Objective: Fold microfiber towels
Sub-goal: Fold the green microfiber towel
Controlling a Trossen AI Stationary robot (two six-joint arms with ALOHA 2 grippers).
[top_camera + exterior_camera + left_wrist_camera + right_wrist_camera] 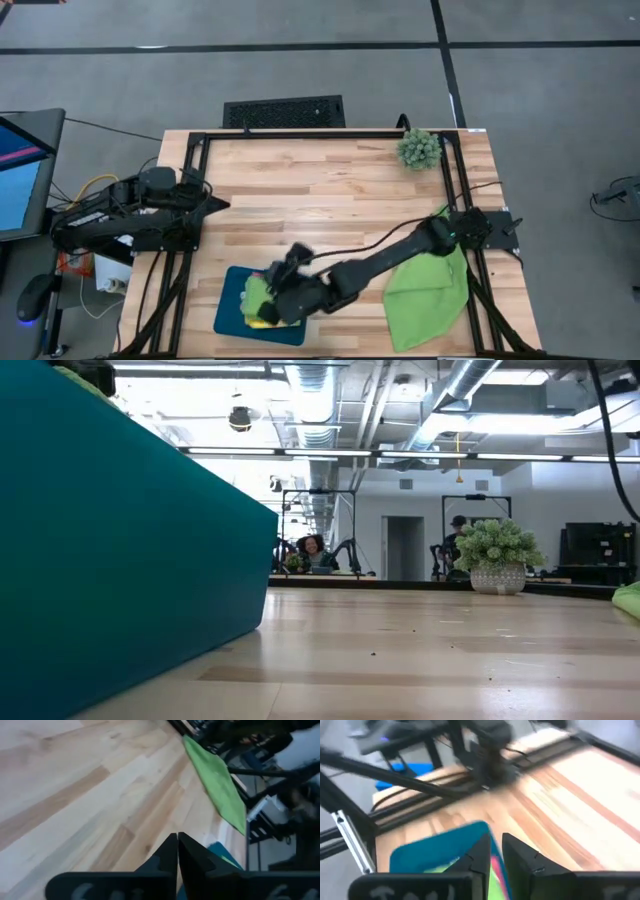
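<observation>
Towels: you had a small stack of folded microfiber towels (pixel 262 300) lying in the dark teal tray (pixel 228 312) at the near edge of the table – lime green on top, a sliver of yellow at the stack's edge, and pink showing in the right wrist view. One more loose lime green towel (pixel 428 290) lay spread and rumpled on the right side of the wooden table (pixel 320 200), partly under the right arm.

Right gripper: your right gripper (pixel 285 290) sat over the stack in the tray, its fingers standing a narrow gap apart. Whether they pinched cloth could not be told.

Left gripper: your left gripper (pixel 177 851) waited at the left side of the table, fingers pressed together on nothing.

Handling: these cloths looked light, limp and slightly grippy – they would sag and bunch rather than hold a shape. You would likely do best to take the loose one by a corner or hem, not mid-panel.

Hidden: the tray wall filled much of the low view, the arm covered part of the stack, and motion blurred the right wrist view. The potted plant (pixel 419 148) stood well apart at the far corner.
</observation>
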